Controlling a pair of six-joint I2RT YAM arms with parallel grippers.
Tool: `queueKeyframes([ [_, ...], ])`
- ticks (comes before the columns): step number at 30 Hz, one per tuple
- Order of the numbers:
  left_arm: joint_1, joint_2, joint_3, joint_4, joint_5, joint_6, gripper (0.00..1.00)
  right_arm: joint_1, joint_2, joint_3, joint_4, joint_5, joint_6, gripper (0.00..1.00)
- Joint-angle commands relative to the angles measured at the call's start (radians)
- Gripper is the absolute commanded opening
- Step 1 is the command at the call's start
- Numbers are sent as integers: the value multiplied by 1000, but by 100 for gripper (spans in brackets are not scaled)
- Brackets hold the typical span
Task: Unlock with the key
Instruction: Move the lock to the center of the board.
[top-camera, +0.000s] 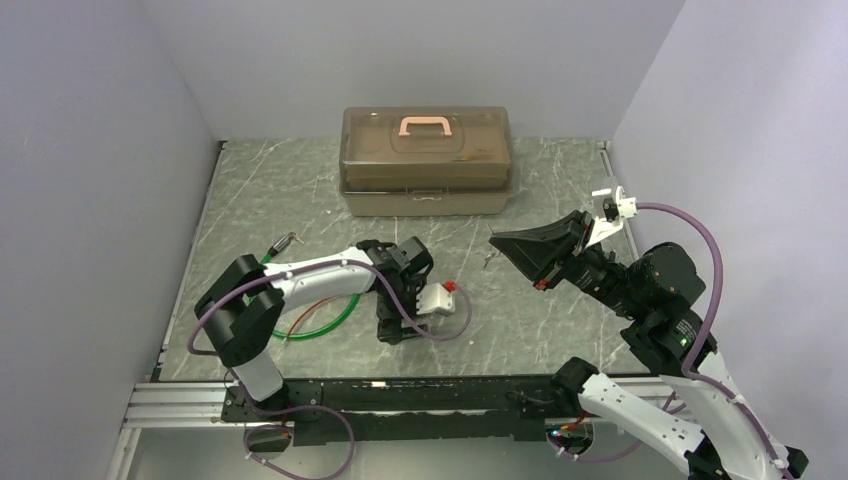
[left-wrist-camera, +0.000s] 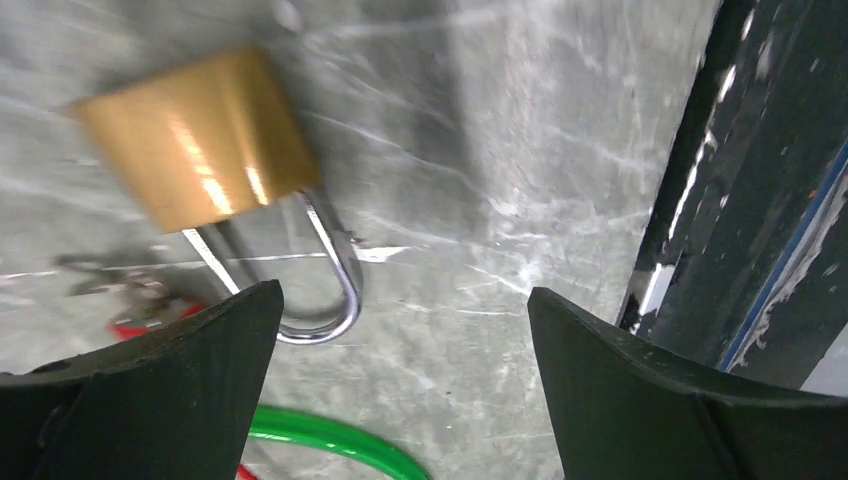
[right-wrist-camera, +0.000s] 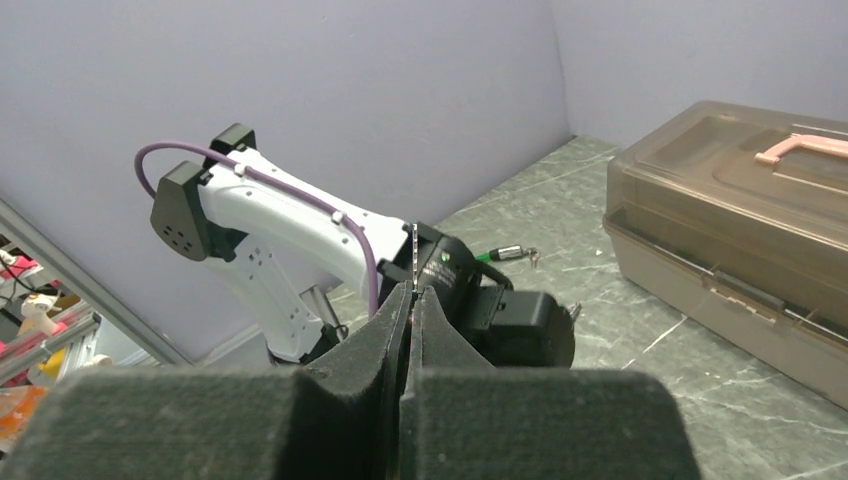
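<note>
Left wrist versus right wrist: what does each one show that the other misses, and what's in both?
Only the left wrist view: the brass padlock lying on the table, its shackle pointing toward the open left pincer. Only the right wrist view: the right pincer shut on the key, a thin sliver standing above its fingertips, plus the left arm and the brown toolbox. Both: the green cable and the grey table.

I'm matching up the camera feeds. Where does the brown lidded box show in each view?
Top external: the box at the table's far edge, centre.
Left wrist: not in view.
Right wrist: at the right edge, on the table.
Shared landmark: the green cable, in all three.
</note>
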Motion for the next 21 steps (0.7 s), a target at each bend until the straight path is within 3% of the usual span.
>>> queueKeyframes([
  [1, 38, -78, 128, 35, 67, -119, 99, 0, 1, 6, 54, -17, 14, 0],
  [5, 92, -28, 162, 67, 136, -264, 99, -1, -2, 8, 46, -13, 3, 0],
  [8, 94, -8, 107, 144, 146, -281, 99, -1, -3, 4, 44, -13, -3, 0],
  [17, 110, 7, 39, 253, 277, -102, 99, 0, 5, 15, 25, -4, -29, 0],
  [21, 111, 68, 64, 237, 230, -60, 99, -1, 10, 20, 31, -8, -28, 0],
])
